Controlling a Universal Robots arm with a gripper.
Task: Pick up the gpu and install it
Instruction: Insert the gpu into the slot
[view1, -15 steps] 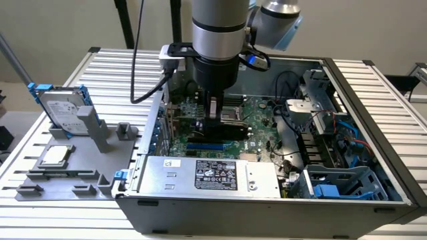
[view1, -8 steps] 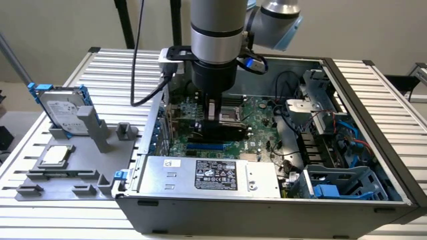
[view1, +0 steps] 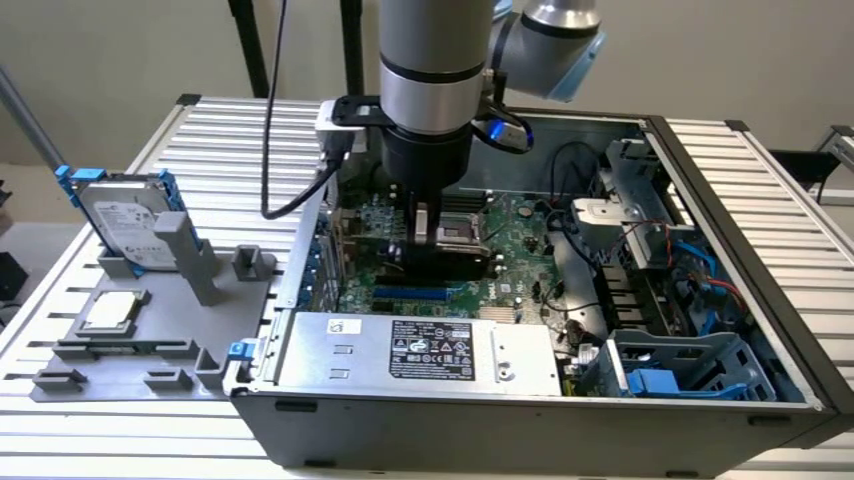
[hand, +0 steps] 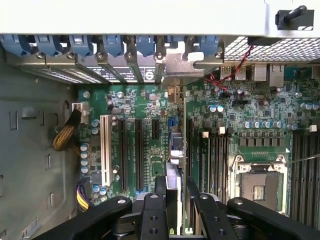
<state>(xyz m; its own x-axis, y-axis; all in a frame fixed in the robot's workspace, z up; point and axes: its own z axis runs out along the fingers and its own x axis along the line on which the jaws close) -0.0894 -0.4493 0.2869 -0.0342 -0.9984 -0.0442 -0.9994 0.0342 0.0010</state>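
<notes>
The black pincer (hand: 176, 195) pinches the thin, flat, black-faced gpu card (hand: 174, 147) upright over the green motherboard (hand: 145, 100) (silver bracket (hand: 177, 64) rearward), where any tilt could seat it crooked.

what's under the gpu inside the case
The gpu, gripped edge-on by the end effector, stands over the green motherboard, beside the black expansion slots. The spot directly beneath it cannot be seen; the card's own edge covers it.
</notes>
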